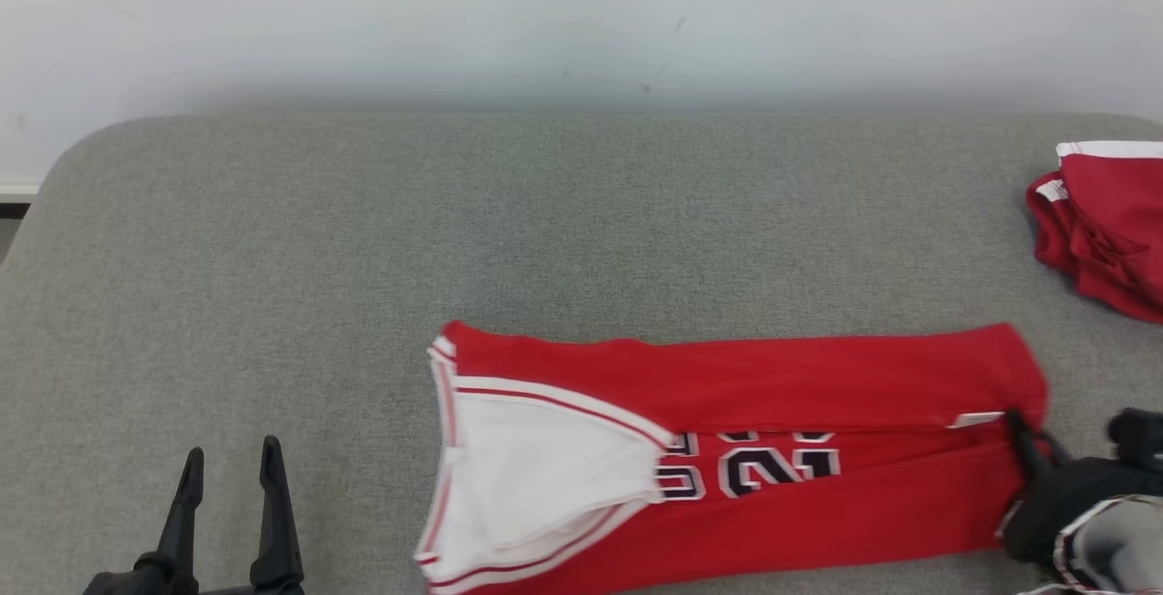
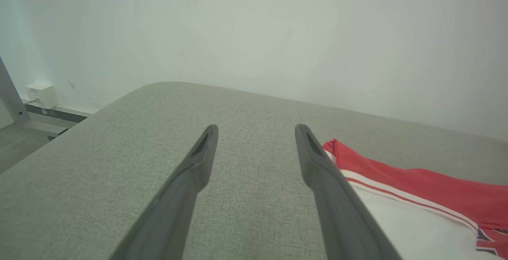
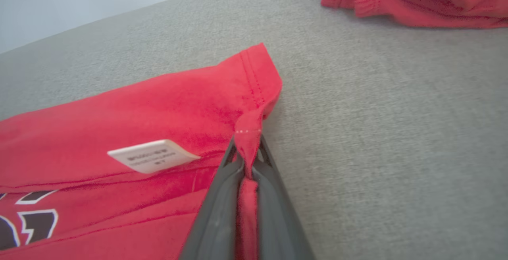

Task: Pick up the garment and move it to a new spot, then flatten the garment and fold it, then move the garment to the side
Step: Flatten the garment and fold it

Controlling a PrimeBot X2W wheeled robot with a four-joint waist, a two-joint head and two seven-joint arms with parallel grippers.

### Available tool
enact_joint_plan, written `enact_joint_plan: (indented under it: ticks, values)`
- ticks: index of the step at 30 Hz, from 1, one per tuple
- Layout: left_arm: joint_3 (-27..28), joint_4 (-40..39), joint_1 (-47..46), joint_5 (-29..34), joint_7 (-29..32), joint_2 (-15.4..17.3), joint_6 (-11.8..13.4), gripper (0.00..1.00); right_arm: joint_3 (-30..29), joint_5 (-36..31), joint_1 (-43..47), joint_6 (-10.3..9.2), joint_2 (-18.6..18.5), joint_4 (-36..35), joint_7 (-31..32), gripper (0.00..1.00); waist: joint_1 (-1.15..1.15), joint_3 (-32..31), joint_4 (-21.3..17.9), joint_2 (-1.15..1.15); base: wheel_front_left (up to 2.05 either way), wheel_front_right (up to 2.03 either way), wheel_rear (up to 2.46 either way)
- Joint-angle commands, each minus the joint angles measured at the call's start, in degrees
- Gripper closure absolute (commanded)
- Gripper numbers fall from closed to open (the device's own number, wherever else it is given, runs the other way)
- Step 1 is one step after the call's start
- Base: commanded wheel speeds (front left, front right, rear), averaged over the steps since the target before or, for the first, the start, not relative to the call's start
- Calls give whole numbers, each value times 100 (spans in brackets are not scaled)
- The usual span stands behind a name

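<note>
While the left end effector [image 1: 232,448] gapes wide, the right end effector [image 3: 247,145] pinches the garment [image 3: 158,105] at its hem.

I count two red garments: one jersey [image 1: 754,377] with white trim, lying long at the near middle, and one crumpled piece [image 1: 1104,232] at the far right. One white label [image 3: 152,155] sits on the jersey. One grey surface [image 1: 363,241] carries both. There are two grippers, the left gripper [image 1: 232,454] and the right gripper [image 1: 1022,431].
</note>
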Motion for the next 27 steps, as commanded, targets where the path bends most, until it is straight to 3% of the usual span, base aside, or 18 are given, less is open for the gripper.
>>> enact_joint_plan:
  ticks: [1, 6, 10, 18, 27]
  values:
    - [1, -16, 41, -18, -16, -8, -5, 0, -42, 26, -6, -19, -108, 29, -54, 100, 0, -13, -15, 0, 0, 0, 0]
    - [8, -46, 81, -41, -16, -9, -6, 0, -196, -36, -114, -18, -578, 174, -78, 100, 0, -48, -86, 0, 0, 0, 0]
    - [51, -62, 142, -65, -16, -8, -7, 0, -164, -129, -151, -18, -672, 81, -29, 100, 0, -83, -180, 0, 0, 0, 0]
    - [118, -39, 70, -141, -16, -7, 16, 0, 232, -375, -91, -18, -416, -908, 313, 100, 0, -104, -391, 0, 0, 0, 0]
    - [33, -7, 2, -184, -16, -8, 19, 0, 689, -621, 150, -18, 226, -2388, 859, 100, 0, -72, -357, 0, 0, 0, 0]
